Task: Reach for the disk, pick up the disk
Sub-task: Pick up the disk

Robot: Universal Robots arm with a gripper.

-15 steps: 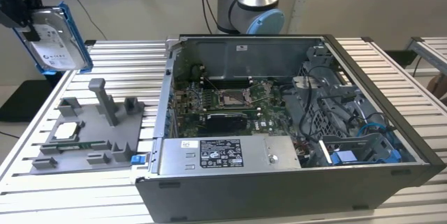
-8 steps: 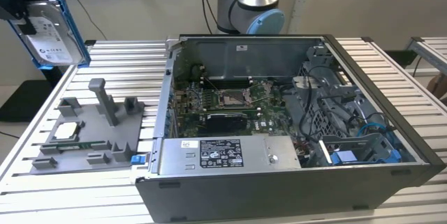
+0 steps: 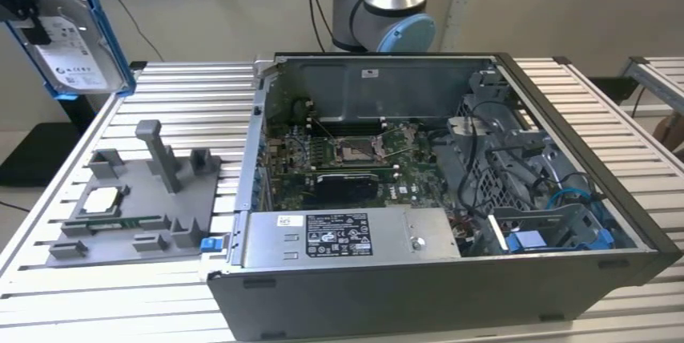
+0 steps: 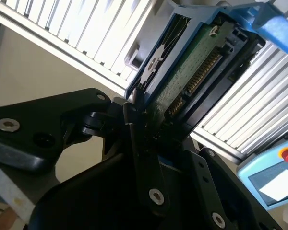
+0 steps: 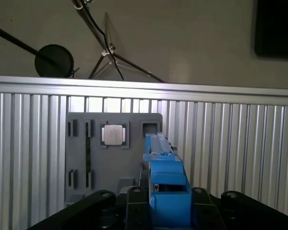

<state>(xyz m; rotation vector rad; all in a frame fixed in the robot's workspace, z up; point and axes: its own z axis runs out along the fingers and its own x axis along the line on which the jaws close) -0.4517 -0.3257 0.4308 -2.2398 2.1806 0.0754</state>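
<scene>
Nothing here can be read out as words or numbers. In the exterior view the disk carries a white label with dark lines of type, too fine to make out. The power supply inside the computer case bears a wide black label of white print and symbols, and a small white sticker sits on the case's inner wall — both illegible.

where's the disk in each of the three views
Exterior view: disk up in the air at the exterior view's far left, off the slatted table.
Second wrist view: disk showing its green circuit-board side, slatted table behind it.
First wrist view: disk edge-on, blue bracket toward camera, before the grey fixture plate.
Shared landmark: the slatted table.
</scene>
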